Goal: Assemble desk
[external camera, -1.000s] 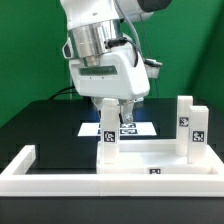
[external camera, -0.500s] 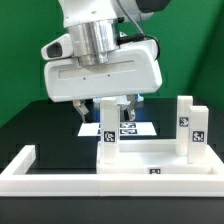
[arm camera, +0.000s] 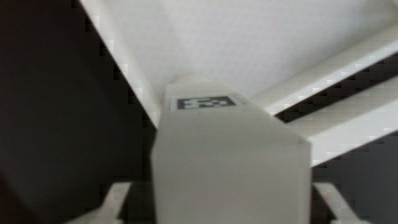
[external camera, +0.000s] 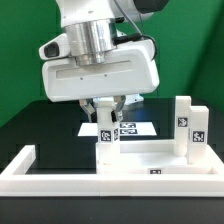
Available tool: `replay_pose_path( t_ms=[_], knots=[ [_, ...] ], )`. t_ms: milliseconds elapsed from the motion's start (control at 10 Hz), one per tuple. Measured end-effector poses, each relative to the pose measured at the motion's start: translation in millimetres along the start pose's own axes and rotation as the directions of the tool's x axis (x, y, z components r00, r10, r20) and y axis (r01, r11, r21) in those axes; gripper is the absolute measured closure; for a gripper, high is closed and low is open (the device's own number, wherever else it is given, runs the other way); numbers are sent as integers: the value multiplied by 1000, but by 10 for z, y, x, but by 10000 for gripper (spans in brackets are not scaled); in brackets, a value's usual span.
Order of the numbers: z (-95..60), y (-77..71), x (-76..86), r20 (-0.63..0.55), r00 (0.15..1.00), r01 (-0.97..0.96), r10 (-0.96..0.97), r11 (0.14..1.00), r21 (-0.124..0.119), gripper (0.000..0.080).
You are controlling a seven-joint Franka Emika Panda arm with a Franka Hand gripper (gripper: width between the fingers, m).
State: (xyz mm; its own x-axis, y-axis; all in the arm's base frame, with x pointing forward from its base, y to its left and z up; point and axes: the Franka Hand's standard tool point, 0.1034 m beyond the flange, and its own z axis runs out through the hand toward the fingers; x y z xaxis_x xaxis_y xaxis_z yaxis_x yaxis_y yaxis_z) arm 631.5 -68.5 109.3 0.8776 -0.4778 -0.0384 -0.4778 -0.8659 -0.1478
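Note:
The white desk top (external camera: 150,152) lies flat near the front, with white square legs standing on it. My gripper (external camera: 108,122) hangs straight down over the leg (external camera: 108,142) at the exterior view's left, its two fingers (external camera: 98,112) closed in on the leg's upper end. In the wrist view the same leg (arm camera: 228,150) fills the middle, its tagged side face pointing at the camera, with my gripper (arm camera: 228,205) around it and a finger (arm camera: 121,205) at each side. Two more tagged legs (external camera: 186,122) (external camera: 197,135) stand at the exterior view's right.
A long low white border wall (external camera: 30,168) runs along the front and up the exterior view's left side. The marker board (external camera: 138,128) lies flat on the black table behind the gripped leg.
The gripper turned about its vertical axis a second ago, with its fingers spread wide half a second ago. The fingers have now closed inward onto the left leg.

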Motion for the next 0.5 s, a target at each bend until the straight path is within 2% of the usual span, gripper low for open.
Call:
replay_pose_path(
  t_ms=[300, 400, 500],
  knots=[
    [4, 50, 17, -1, 963, -270, 270, 963, -1, 505],
    [8, 28, 5, 3, 896, -444, 444, 896, -1, 505],
    [12, -11, 10, 14, 780, -625, 625, 780, 18, 506]
  ],
)
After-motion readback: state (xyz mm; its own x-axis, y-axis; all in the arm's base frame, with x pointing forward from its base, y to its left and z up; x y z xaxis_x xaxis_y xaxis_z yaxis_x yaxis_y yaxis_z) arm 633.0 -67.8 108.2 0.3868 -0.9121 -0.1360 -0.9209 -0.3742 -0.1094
